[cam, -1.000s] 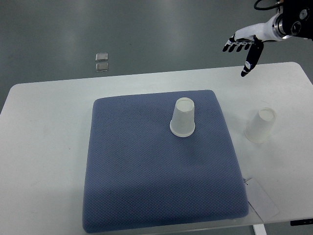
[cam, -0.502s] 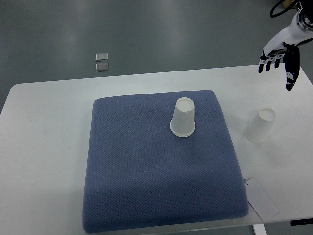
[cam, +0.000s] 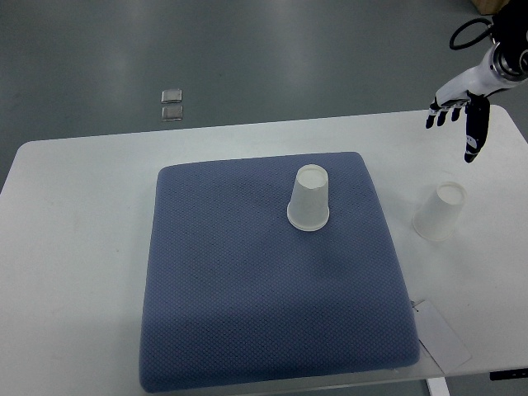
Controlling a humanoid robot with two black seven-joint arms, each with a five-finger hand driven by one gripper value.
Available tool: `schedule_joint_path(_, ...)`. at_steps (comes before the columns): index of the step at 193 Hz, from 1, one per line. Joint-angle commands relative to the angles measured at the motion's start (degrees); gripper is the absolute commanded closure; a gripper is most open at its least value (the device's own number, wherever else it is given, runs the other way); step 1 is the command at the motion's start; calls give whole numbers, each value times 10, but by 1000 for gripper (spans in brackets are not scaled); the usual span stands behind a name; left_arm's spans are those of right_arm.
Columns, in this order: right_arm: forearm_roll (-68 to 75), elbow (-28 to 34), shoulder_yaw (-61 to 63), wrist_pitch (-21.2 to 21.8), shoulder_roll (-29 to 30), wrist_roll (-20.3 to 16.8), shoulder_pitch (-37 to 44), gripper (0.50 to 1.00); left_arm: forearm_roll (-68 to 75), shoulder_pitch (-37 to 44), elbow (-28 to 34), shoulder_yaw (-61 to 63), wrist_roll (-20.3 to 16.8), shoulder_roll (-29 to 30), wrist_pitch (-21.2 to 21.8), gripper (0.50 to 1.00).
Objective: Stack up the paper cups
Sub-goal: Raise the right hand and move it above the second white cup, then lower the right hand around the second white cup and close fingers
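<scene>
Cups sit apart on a white bench that fills most of the top view. One paper cup stands upside down on a blue textured mat, near the mat's far right part, its wide rim pressed to the fabric and its flat base facing up. A second paper cup, also inverted, stands directly on the bare bench to the right of the mat, well apart from the first. Neither cup is stacked on the other.

The right hand enters from the upper right corner, above the far right edge of the bench. Its fingers are spread and loose, holding nothing; the dark thumb points downward toward the bench. The hand hangs beyond and slightly right of the second cup, not touching it. A black cable loops beside the wrist at the corner.

A flat sheet of clear or white material lies at the near right of the bench, partly tucked under the mat's corner. On the grey floor beyond the bench sit two small pale square objects, one just behind the other.
</scene>
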Motion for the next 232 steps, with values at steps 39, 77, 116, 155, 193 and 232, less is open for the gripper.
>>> schedule_joint_path(39,2,-1,2,-91,-5,-11,-90,587,0,1,0,0,0,0,0,500)
schedule_joint_path(77,17,-6,4,-130,-5,-12,-123,587,0,0,0,0,0,0,0,500)
schedule_joint_path(116,32,-8,4,-151,-5,-12,-143,587,0,1,0,0,0,0,0,500)
schedule_joint_path(155,32,-8,3,-160,-4,-12,-155,587,0,0,0,0,0,0,0,500)
schedule_joint_path(193,32,-9,3,-168,-4,-12,-166,587,0,0,0,0,0,0,0,500)
schedule_joint_path(232,32,-9,2,-194,-2,-12,-185,597,0,0,0,0,0,0,0,500)
